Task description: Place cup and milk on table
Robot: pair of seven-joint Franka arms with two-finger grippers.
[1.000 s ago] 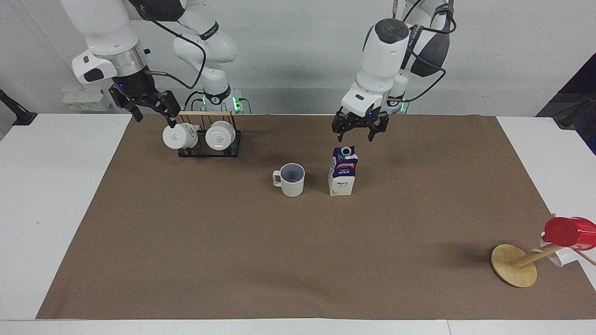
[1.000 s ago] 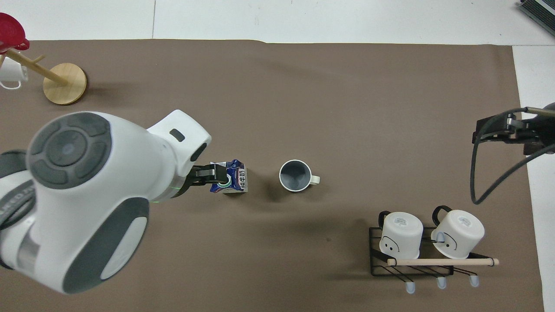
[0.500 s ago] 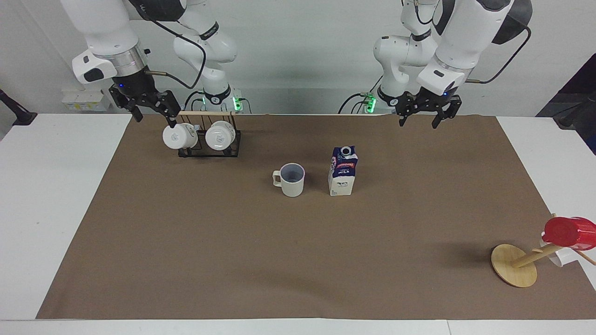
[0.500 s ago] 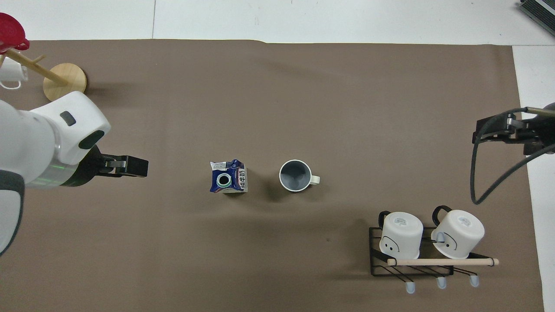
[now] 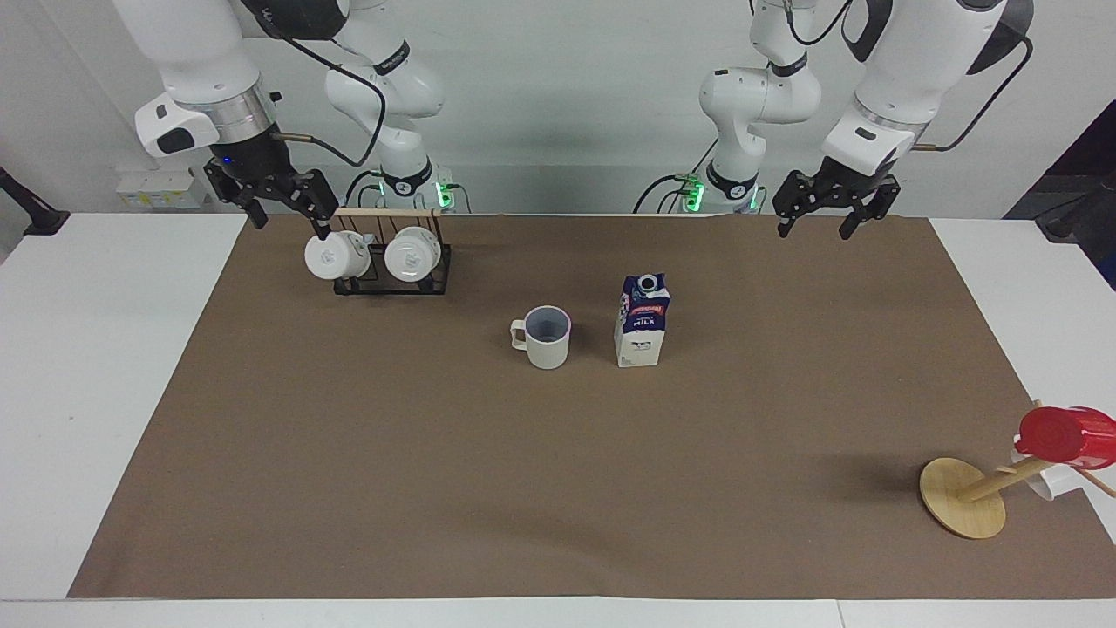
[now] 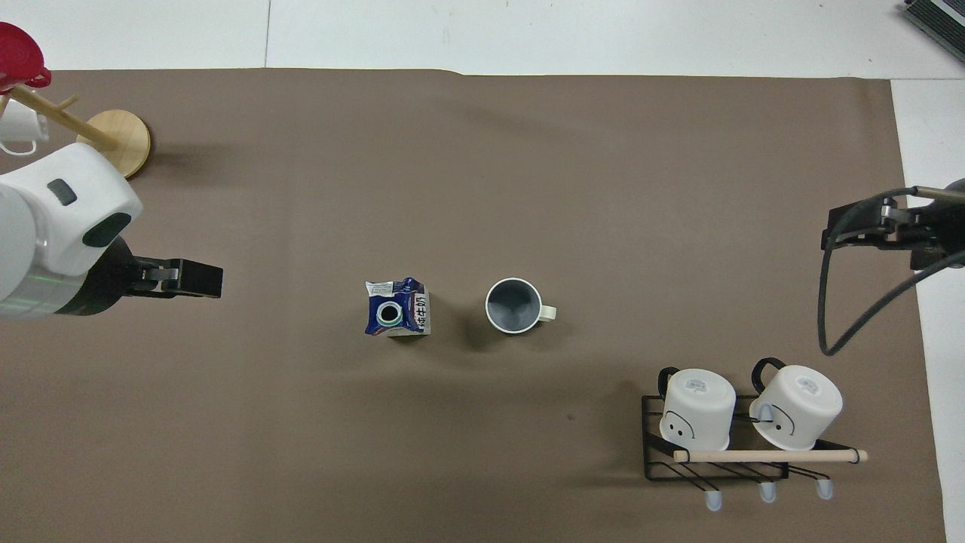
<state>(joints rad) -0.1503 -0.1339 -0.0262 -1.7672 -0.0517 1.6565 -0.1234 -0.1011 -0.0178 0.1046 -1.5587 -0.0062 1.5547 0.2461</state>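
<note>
The cup [image 5: 545, 337] stands upright on the brown mat [image 5: 558, 488] of the table [image 5: 105, 349], near the middle; it also shows in the overhead view [image 6: 514, 305]. The milk [image 5: 643, 321] stands upright beside it, toward the left arm's end, with its cap up [image 6: 398, 308]. My left gripper [image 5: 813, 232] is open and empty, raised over the mat toward the left arm's end, well apart from the milk; it also shows in the overhead view [image 6: 215, 279]. My right gripper [image 5: 292, 227] is open and empty, raised beside the mug rack.
A black wire rack [image 5: 391, 283] with two white mugs [image 6: 697, 407] stands near the robots at the right arm's end. A round wooden disc with a stick [image 5: 962, 497] carries a red cup [image 5: 1065, 436] at the left arm's end, farthest from the robots.
My left gripper has gone from just above the milk carton up and away toward the left arm's end. The milk and cup stay put. The right arm has not moved.
</note>
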